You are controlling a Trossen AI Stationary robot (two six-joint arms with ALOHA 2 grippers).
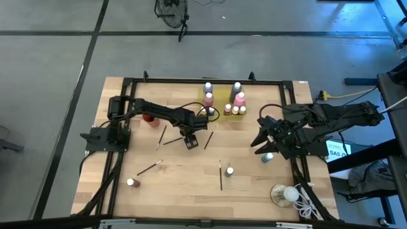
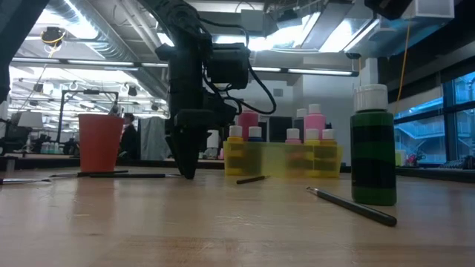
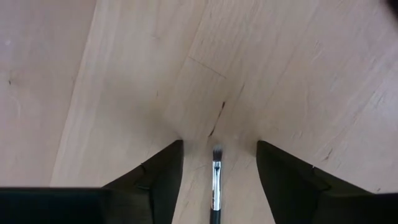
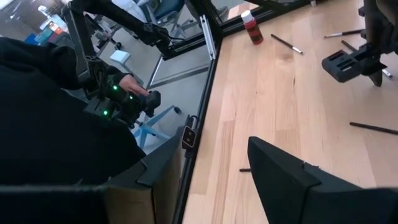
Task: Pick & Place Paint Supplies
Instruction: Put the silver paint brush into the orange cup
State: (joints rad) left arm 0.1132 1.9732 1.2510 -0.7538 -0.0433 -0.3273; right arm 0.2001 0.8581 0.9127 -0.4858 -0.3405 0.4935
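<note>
My left gripper (image 1: 191, 140) points straight down at mid-table, its fingertips low over the wood (image 2: 185, 172). It is open. Its two fingers stand on either side of the pale bristle end of a thin dark paintbrush (image 3: 216, 180), without touching it. That brush (image 1: 173, 141) lies flat and runs toward the table's left. Other paintbrushes (image 1: 208, 140) (image 1: 220, 175) (image 1: 149, 168) lie loose on the table. Several white-capped paint bottles (image 1: 236, 98) stand in a yellow tray (image 1: 224, 97) at the back. My right gripper (image 1: 257, 135) hangs open in the air at the right.
A red bottle (image 1: 149, 119) stands at the front left. Small bottles (image 1: 229, 172) (image 1: 130, 182) and a green one (image 1: 267, 157) (image 2: 373, 148) stand loose toward the front. A clear round dish with a white ball and cord (image 1: 285, 194) is at the front right. A black frame (image 1: 191, 81) rims the table.
</note>
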